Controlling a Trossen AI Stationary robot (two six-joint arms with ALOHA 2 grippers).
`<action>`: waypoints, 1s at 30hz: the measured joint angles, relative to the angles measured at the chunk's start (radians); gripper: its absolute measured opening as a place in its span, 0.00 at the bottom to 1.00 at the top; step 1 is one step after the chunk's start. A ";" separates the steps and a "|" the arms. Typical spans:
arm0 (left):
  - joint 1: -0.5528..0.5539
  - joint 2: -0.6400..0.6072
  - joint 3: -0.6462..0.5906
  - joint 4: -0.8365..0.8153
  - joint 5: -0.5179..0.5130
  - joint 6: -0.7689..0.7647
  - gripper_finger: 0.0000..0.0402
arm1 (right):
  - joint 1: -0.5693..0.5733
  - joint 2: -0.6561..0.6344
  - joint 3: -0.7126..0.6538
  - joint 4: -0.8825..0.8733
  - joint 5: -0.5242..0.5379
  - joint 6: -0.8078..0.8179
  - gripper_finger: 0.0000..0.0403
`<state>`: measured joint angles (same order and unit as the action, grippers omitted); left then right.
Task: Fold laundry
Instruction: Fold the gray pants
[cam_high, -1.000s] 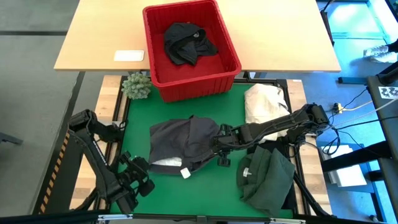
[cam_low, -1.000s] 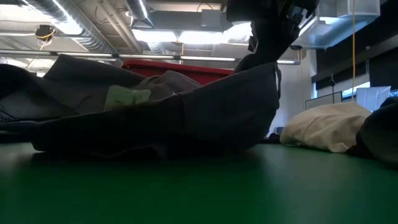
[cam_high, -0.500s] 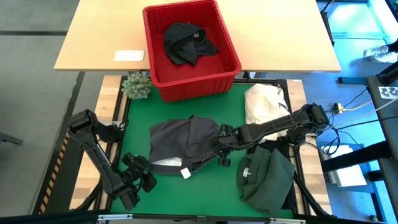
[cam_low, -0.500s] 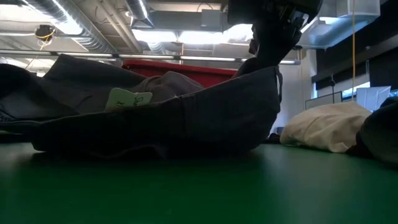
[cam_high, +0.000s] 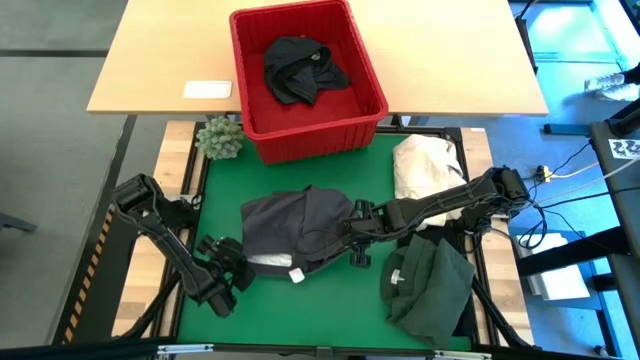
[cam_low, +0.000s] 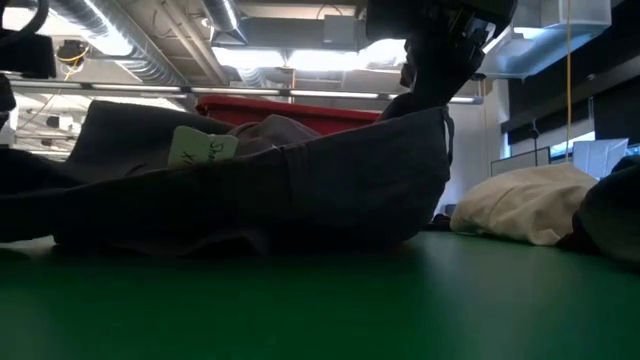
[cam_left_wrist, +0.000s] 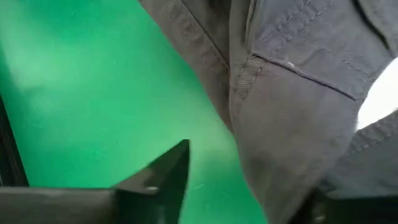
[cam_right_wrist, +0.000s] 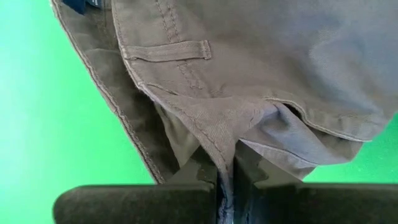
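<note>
Up close, we see the dark grey trousers (cam_high: 297, 228) as a rumpled heap of stitched twill in the middle of the green mat (cam_high: 300, 310), with a belt loop, seams and a pale paper tag (cam_high: 297, 277) near the front edge. Our right gripper (cam_high: 352, 237) is clamped on a bunched fold at the heap's right edge, its fingers (cam_right_wrist: 198, 171) pressed together on the cloth so that the fold stands lifted. Our left gripper (cam_high: 237, 270) sits low at the heap's front left corner with its fingers (cam_left_wrist: 163, 176) apart, one on bare mat and the other mostly hidden under the hem; we cannot tell whether it touches the fabric. A dark green garment (cam_high: 428, 283) lies crumpled at the mat's right front, partly running off the edge, and a cream cloth heap (cam_high: 423, 166) lies behind it. A black garment (cam_high: 303, 68) is curled inside the ribbed red plastic basket (cam_high: 243, 60) on the wooden table (cam_high: 450, 60). A small spiky green plant (cam_high: 220, 138) stands beside the basket.
</note>
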<state>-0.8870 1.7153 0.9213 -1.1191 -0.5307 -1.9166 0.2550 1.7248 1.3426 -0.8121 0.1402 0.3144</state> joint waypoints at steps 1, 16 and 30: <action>0.002 0.000 -0.003 0.001 -0.004 0.007 0.38 | 0.000 0.000 0.000 0.000 0.000 0.000 0.04; 0.040 -0.001 0.368 -0.457 -0.336 0.108 0.01 | 0.001 -0.053 0.088 -0.196 0.140 0.027 0.01; 0.180 -0.039 0.667 -0.452 -0.674 0.604 0.00 | 0.001 -0.157 0.432 -0.418 0.386 -0.032 0.00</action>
<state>-0.7067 1.6764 1.5879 -1.5707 -1.2049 -1.3130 0.2562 1.5679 1.7742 -1.2302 0.5264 0.2820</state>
